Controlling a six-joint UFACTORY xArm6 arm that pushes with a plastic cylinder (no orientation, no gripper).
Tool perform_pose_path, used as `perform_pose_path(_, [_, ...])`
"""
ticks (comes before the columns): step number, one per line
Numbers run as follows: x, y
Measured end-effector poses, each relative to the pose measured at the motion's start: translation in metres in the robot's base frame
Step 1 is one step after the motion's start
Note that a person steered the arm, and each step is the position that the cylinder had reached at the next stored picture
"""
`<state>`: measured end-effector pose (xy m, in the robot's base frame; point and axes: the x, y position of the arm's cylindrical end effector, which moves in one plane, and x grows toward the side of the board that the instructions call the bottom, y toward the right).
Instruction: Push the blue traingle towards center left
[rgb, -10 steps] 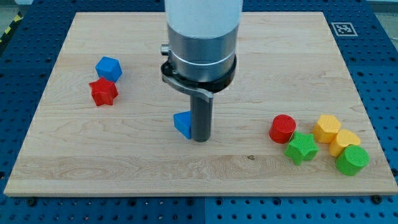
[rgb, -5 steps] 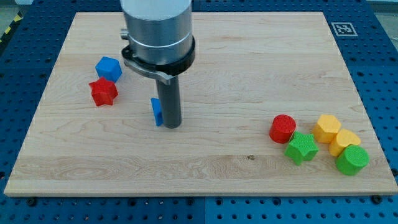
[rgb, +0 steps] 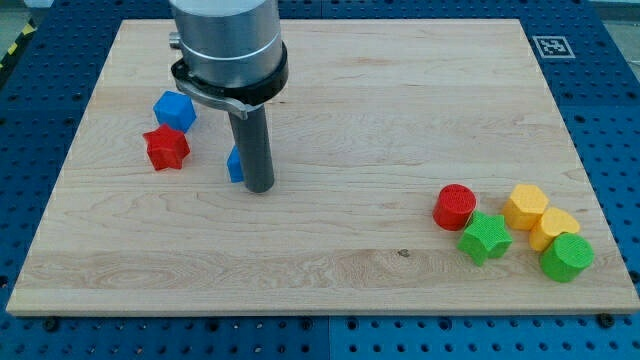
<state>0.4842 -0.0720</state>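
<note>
One small blue triangle block (rgb: 234, 165) was carried further toward the view's left and slightly up across the light wooden board (rgb: 400, 100) over the last second, with my tip (rgb: 259, 187) pressed against its right side. No claw was fitted, only a bare rod. The triangle was left just right of the red star block (rgb: 166, 148) and blue cube-like block (rgb: 174, 110); little push was judged to remain.
</note>
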Motion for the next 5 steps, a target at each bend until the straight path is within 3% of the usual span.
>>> perform_pose_path(4, [-0.061, -0.034])
perform_pose_path(5, [-0.060, -0.026])
